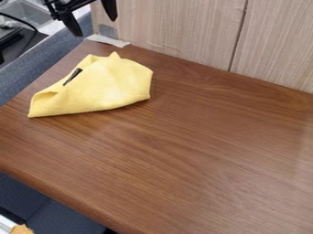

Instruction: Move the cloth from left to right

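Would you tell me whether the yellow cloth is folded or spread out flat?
Not spread flat: the cloth lies bunched and loosely folded, with raised creases and its left edge turned over.

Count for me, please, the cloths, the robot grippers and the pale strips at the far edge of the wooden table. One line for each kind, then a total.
Cloth, yellow: 1
Gripper, black, jaws apart: 1
Pale strip, at the far edge of the table: 1
Total: 3
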